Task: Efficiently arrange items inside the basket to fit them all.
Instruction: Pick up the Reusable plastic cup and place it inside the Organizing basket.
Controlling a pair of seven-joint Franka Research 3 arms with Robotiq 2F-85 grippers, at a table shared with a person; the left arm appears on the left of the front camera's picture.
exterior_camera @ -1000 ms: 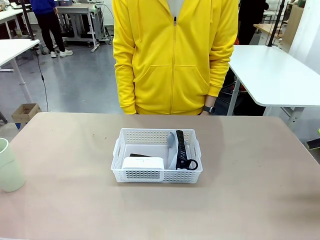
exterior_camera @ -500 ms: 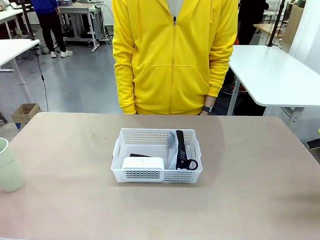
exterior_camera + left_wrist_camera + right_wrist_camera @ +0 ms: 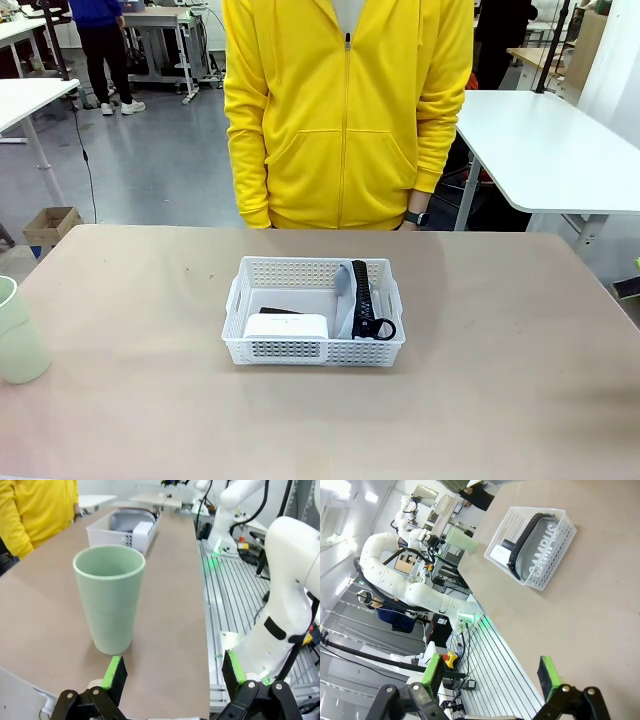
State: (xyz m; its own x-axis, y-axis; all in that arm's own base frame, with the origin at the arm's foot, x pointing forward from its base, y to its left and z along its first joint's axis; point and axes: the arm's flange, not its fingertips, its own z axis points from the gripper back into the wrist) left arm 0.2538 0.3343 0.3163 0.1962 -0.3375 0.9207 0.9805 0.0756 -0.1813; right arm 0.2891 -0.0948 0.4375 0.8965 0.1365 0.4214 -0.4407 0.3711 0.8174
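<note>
Nothing on the table has shifted since a second ago: the white lattice basket (image 3: 314, 352) holds the small white box (image 3: 286, 325) in its near-left corner, the black stapler (image 3: 280, 311) just behind it, and the grey zip pouch (image 3: 344, 288) along its right side. Well left of the basket, the pale green cup (image 3: 15, 335) stands upright before the left gripper (image 3: 173, 664), whose fingers are spread and empty. The right gripper (image 3: 490, 666) is likewise spread, apart from the basket.

Basket (image 3: 313, 351) mid-table (image 3: 500, 400); inside, box (image 3: 287, 325) at 7 o'clock, pouch (image 3: 344, 292) at 3 o'clock; cup (image 3: 18, 332) on table, far toward 9 o'clock.

Grey glossy floor (image 3: 160, 170); white tables (image 3: 550, 150) at either side; cardboard box (image 3: 52, 225) below.
</note>
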